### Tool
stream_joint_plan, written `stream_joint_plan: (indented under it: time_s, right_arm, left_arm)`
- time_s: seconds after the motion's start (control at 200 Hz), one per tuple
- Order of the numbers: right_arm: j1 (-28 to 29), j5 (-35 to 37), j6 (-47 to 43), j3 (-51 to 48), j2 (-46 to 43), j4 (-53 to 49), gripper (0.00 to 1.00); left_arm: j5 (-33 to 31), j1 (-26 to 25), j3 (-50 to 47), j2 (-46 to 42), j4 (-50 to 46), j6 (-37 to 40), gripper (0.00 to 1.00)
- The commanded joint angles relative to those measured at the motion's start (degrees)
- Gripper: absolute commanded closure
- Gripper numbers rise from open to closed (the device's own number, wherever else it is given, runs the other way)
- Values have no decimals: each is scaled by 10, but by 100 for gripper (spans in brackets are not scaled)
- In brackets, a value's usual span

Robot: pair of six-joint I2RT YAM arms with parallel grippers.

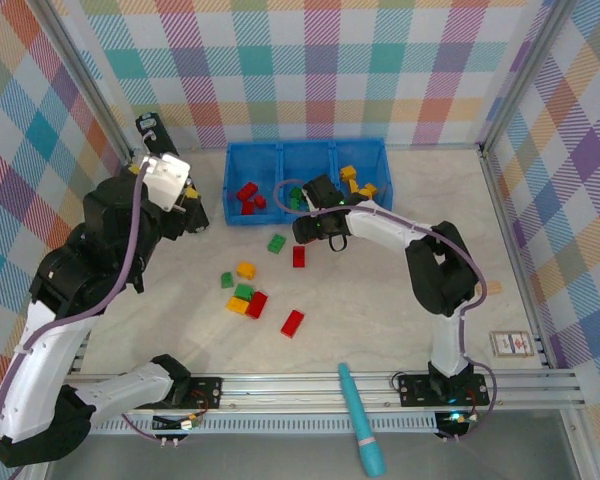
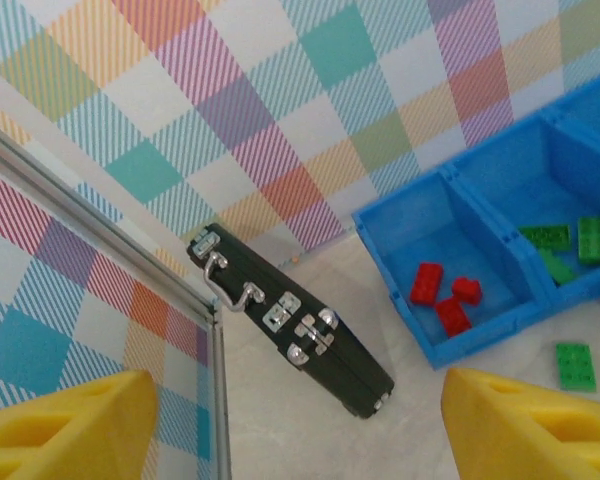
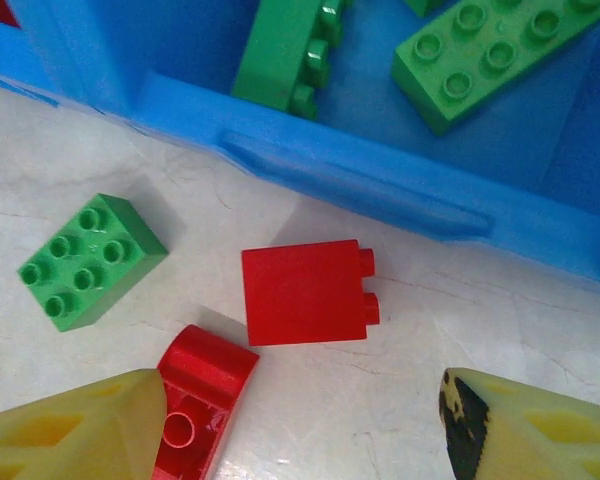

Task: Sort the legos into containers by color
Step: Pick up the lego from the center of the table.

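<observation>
Nothing legible shows anywhere, and the small card [image 1: 511, 344] lying well apart from the blue tray [image 1: 306, 219] carries marks too small to read.

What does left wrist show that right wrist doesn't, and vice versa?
Left wrist: black bar with metal fittings; three red bricks in an end compartment. Right wrist: a red brick on its side and a curved red piece, loose on the table. Shared: blue tray, green bricks in its middle compartment, one loose green brick outside.
</observation>
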Motion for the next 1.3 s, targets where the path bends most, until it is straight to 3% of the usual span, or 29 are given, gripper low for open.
stream_joint_plan:
  time_s: [0.0, 0.3, 0.625, 1.015, 1.295]
  right_arm:
    - [5, 14, 12, 28, 23, -15, 27]
    - [5, 12, 4, 102, 96, -36, 27]
    - [5, 17, 16, 184, 160, -117, 34]
    - [5, 33, 21, 179, 152, -139, 63]
    - [9, 45, -8, 221, 86, -192, 67]
  left_arm:
    - [0, 4, -14, -22, -14, 13, 24]
    - [-15, 4, -62, -67, -20, 24, 22]
    - [-25, 4, -74, -94, -24, 27, 22]
    - [-27, 4, -86, -111, -20, 29, 21]
    - [-30, 4, -98, -117, -26, 21, 21]
